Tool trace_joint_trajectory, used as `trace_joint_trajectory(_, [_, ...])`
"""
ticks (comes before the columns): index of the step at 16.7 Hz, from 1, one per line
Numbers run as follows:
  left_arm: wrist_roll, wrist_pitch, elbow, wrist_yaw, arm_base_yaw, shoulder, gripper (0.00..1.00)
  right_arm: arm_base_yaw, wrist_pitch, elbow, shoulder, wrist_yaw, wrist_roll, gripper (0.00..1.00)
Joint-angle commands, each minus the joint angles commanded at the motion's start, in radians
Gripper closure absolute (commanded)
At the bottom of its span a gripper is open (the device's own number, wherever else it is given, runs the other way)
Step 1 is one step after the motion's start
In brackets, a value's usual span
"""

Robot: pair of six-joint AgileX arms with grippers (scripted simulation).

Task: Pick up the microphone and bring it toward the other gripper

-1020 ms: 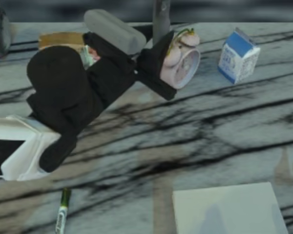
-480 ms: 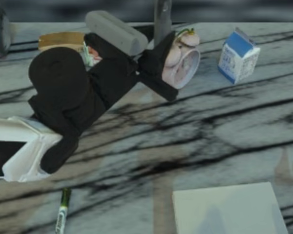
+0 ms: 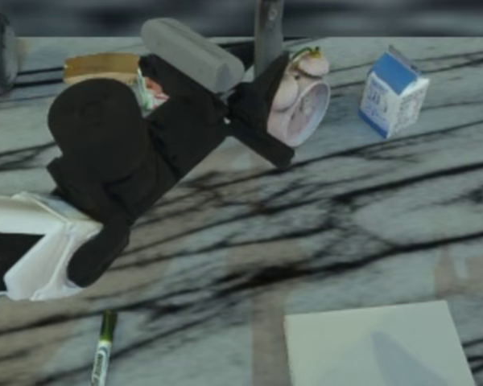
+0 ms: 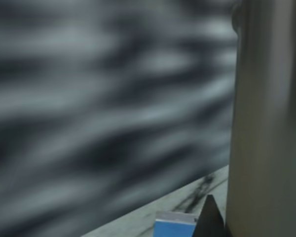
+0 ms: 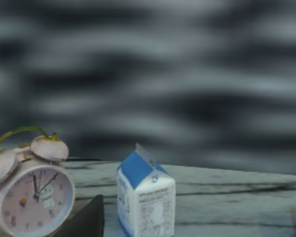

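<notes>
Apparently the left gripper pinched the grey metallic handle of the microphone at twelve o'clock, lifted beside the pink alarm clock. Handover remained; right gripper unseen.

Pink alarm clock; milk carton; marker pen

The left arm is bulky, matte black and rounded, ending in a white link showing a black panel with a small red mark. A long grey cylinder sits on its body. Its black fingers taper to points.
</notes>
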Motion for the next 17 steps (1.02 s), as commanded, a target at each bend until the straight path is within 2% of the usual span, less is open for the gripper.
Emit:
trace_joint_trajectory(2, [0.0, 0.0, 0.0, 0.0, 0.0, 0.0, 1.0, 0.034, 0.069, 0.079, 0.138, -0.078, 0.003, 0.0])
trace_joint_trajectory(8, [0.0, 0.0, 0.0, 0.0, 0.0, 0.0, 1.0, 0.153, 0.298, 0.344, 0.684, -0.349, 0.018, 0.0])
trace_joint_trajectory(11, [0.0, 0.0, 0.0, 0.0, 0.0, 0.0, 1.0, 0.207, 0.403, 0.466, 0.922, -0.474, 0.027, 0.0])
trace_joint_trajectory(14, [0.0, 0.0, 0.0, 0.0, 0.0, 0.0, 1.0, 0.252, 0.494, 0.569, 1.092, -0.574, 0.031, 0.0])
trace_joint_trajectory(17, [0.0, 0.0, 0.0, 0.0, 0.0, 0.0, 1.0, 0.279, 0.553, 0.637, 1.197, -0.635, 0.031, 0.0])
